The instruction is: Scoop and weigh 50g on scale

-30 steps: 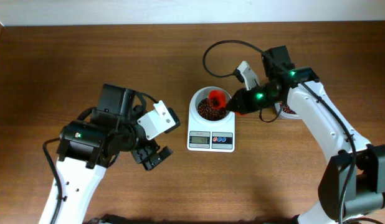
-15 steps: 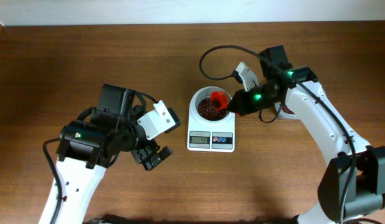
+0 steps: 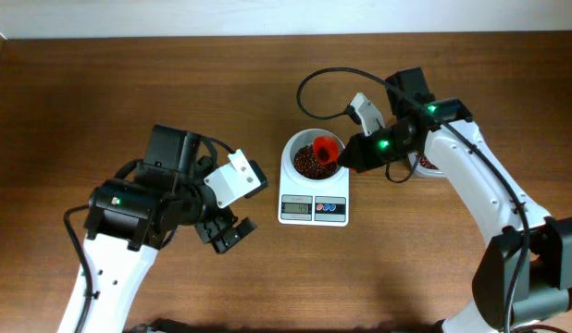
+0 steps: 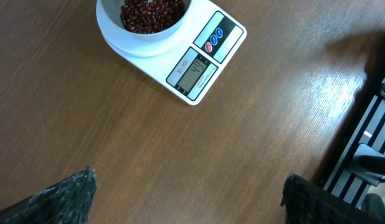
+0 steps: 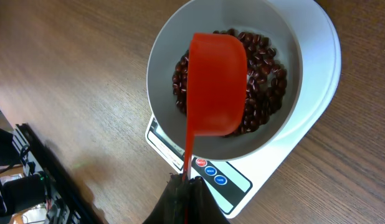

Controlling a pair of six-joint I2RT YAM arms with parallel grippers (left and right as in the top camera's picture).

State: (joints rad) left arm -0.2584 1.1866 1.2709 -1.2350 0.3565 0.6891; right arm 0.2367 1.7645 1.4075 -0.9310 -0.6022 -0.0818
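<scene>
Under the red scoop (image 5: 217, 81) in the right claw (image 5: 185, 185) sits the scale (image 5: 318, 68)

Left fingers (image 4: 66, 198) wide apart, right fingers (image 5: 177, 200) clamped

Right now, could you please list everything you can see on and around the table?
table: one, brown wood, under everything.
scale: one, white, right of centre.
bowl: one, white, on the scale.
beans: many, dark red, in the bowl.
scoop: one, red, over the bowl.
container: one, reddish contents, mostly hidden behind the right arm.
left tool: one, black, open, left of the scale.
right tool: one, black, shut on the scoop.
</scene>
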